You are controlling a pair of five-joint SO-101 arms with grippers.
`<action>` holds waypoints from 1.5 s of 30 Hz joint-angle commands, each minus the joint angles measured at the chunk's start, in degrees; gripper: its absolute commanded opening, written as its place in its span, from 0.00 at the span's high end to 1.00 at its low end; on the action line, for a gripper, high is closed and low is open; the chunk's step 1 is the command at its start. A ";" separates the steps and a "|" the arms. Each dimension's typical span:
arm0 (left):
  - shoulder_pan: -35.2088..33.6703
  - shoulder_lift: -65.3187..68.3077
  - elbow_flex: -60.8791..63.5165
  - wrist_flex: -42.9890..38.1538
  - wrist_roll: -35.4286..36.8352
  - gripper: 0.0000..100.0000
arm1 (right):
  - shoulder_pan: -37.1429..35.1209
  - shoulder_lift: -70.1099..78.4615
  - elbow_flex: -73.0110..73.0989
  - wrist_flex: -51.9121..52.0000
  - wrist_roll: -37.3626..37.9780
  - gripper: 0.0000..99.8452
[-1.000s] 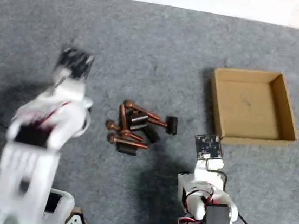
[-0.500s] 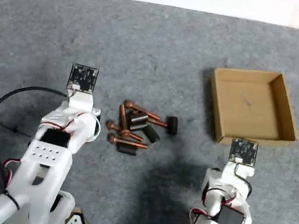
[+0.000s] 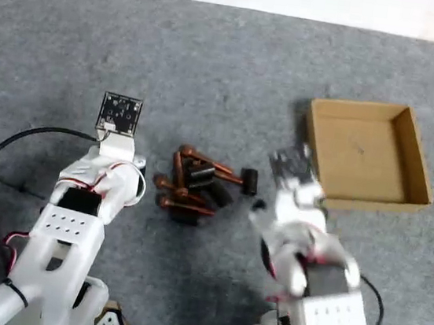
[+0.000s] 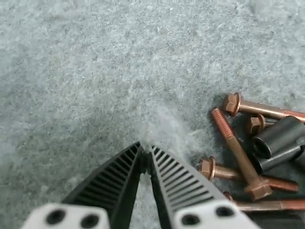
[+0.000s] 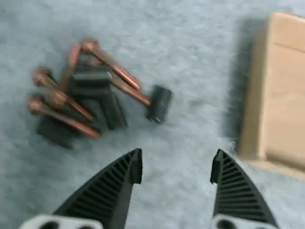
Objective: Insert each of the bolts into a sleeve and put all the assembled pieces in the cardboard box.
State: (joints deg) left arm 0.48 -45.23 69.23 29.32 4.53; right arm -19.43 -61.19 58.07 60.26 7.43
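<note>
Grey felt [image 3: 214,59] w/ cardboard box [image 3: 361,148] at right, bare floor showing. Bolts [image 3: 186,184] & sleeves [image 3: 249,181] piled loose mid-table, btwn arms. Left gripper [image 4: 146,153] pinched together beside pile; right gripper [image 5: 177,158] spread apart over felt.

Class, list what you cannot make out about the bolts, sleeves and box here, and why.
Number of bolts: high view, they lie crossed in a pile, too small to count.
Sleeves: left wrist view, cut off by the picture's edge.
Cardboard box: right wrist view, most of it lies past the edge.
</note>
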 commanded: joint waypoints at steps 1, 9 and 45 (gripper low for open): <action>0.31 -1.71 0.57 -1.32 0.00 0.99 | -4.79 20.53 -11.91 -5.58 -3.69 0.77; 0.40 -1.71 1.19 -2.81 0.00 0.99 | -6.37 48.40 -23.16 -14.55 -8.88 0.77; 0.40 -1.80 1.19 -2.55 0.00 0.99 | -1.01 66.95 -24.04 -23.16 -11.87 0.80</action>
State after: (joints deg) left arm 0.48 -45.32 70.81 27.65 4.53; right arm -21.10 4.92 35.03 37.93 -4.09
